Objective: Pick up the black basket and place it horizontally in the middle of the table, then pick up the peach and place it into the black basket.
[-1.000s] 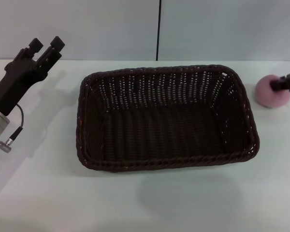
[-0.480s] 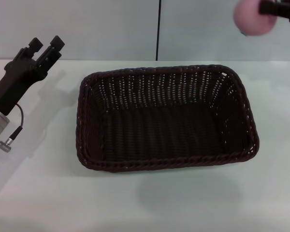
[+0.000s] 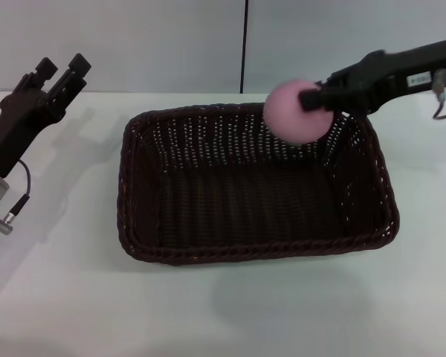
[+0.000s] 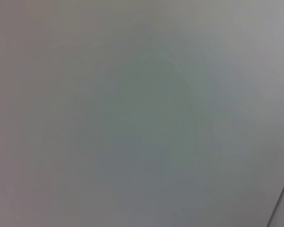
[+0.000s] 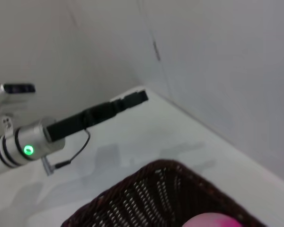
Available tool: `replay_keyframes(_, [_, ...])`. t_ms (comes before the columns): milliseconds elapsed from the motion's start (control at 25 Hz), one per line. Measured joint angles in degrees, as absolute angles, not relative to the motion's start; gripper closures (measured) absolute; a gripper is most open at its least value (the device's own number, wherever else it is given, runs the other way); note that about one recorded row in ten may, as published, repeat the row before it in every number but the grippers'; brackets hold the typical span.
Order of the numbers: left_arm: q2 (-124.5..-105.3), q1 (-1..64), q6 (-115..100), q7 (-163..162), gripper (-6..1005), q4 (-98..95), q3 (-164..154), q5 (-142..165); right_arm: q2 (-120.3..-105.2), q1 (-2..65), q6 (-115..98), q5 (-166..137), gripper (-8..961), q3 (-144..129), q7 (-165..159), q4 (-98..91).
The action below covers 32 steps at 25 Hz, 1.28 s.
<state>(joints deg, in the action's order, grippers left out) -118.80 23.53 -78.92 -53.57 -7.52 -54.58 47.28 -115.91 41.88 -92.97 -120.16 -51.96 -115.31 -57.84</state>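
A large rectangular basket of very dark brown-black woven wicker [image 3: 256, 182] sits in the middle of the head view on the plain white tabletop [image 3: 223, 305], its long side running across the frame. In the upper centre-right of that view, a small round pale pink peach [image 3: 296, 111] is held in the air over the basket's far rim. The black right gripper [image 3: 317, 98] is clenched on the peach from the right side, its dark arm stretching off toward the upper right corner of the frame.

The right wrist view shows a sliver of the pink fruit [image 5: 212, 220] at the bottom edge, with the basket's braided rim and open-weave wall [image 5: 151, 196] just beside it.

The black left gripper [image 3: 59, 71] is parked at the upper left of the head view, above the table and well apart from the basket; its two fingers stand apart with nothing between them. It also appears as a dark bar in the middle left of the right wrist view [image 5: 132, 99]. The left wrist view is a blank grey-white surface, probably a wall.
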Motion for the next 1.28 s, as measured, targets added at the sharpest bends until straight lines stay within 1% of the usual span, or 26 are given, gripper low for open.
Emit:
replay_keyframes(200, [-118.82, 23.4, -79.0, -53.5, 204, -7.5, -54.6, 47.3, -116.05, 42.1, -92.8, -120.0, 864, -51.3, -115.1, -57.4])
replay_keyframes(440, [-118.83, 23.4, -78.9, -53.5, 203, -7.5, -54.6, 47.3, -116.08, 40.5, -92.7, -116.0, 667, -48.9, -114.4, -57.7])
replay_keyframes(560, [-118.83, 23.4, -78.9, -53.5, 203, -7.5, -54.6, 47.3, -116.15, 38.4, -92.8, -110.3, 527, -47.4, -112.1, -57.6])
replay_keyframes(600, [-118.81, 23.5, -79.0, -53.6, 203, -7.5, -54.6, 47.3, -116.18, 36.7, -92.9, -105.9, 480, -46.2, -109.9, -57.5])
replay_keyframes(640, [-118.81, 23.5, -79.0, -53.6, 203, -7.5, -54.6, 47.3, -116.18, 36.7, -92.9, -105.9, 480, -46.2, -109.9, -57.5])
replay_keyframes(680, [-118.79, 23.5, -79.0, -53.7, 203, -7.5, -54.6, 47.3, -116.46, 34.0, -92.6, -99.9, 480, -44.1, -105.7, -56.4])
replay_keyframes(720, [-118.77, 23.4, -79.1, -53.7, 203, -7.5, -54.6, 47.3, -116.46, 34.0, -92.6, -99.9, 480, -44.1, -105.7, -56.4])
replay_keyframes(760, [-118.77, 23.4, -79.1, -53.7, 203, -7.5, -54.6, 47.3, -116.77, 33.0, -92.3, -97.4, 480, -42.9, -103.4, -55.4])
replay_keyframes(800, [-118.76, 23.3, -79.1, -53.7, 203, -7.5, -54.6, 47.3, -117.51, 30.3, -91.4, -91.0, 480, -39.4, -96.3, -51.2])
replay_keyframes(840, [-118.76, 23.3, -79.1, -53.7, 203, -7.5, -54.6, 47.3, -117.51, 30.3, -91.4, -91.0, 480, -39.4, -96.3, -51.2])
replay_keyframes(880, [-118.75, 23.2, -79.1, -53.8, 203, -7.5, -54.5, 47.3, -117.88, 28.5, -90.7, -85.3, 480, -36.2, -89.1, -45.1])
replay_keyframes(920, [-118.75, 23.2, -79.1, -53.8, 203, -7.5, -54.5, 47.3, -117.88, 28.5, -90.7, -85.3, 480, -36.2, -89.1, -45.1])
replay_keyframes(1000, [-118.74, 23.0, -79.2, -53.8, 203, -7.5, -54.5, 47.3, -117.84, 27.1, -89.9, -78.5, 480, -31.3, -77.8, -33.1])
replay_keyframes(1040, [-118.74, 23.0, -79.2, -53.8, 203, -7.5, -54.5, 47.3, -117.84, 27.1, -89.9, -78.5, 480, -31.3, -77.8, -33.1])
replay_keyframes(1080, [-118.74, 23.0, -79.3, -53.9, 203, -7.5, -54.4, 47.3, -117.71, 26.6, -89.5, -76.2, 480, -28.0, -71.2, -27.1])
replay_keyframes(1160, [-118.74, 23.0, -79.4, -53.9, 203, -7.5, -54.2, 47.3, -117.72, 26.4, -89.1, -75.2, 480, -26.2, -68.1, -24.6])
replay_keyframes(1280, [-118.74, 23.2, -79.6, -53.9, 203, -7.5, -53.9, 47.3, -118.16, 25.5, -86.0, -71.3, 480, -21.1, -61.0, -18.5])
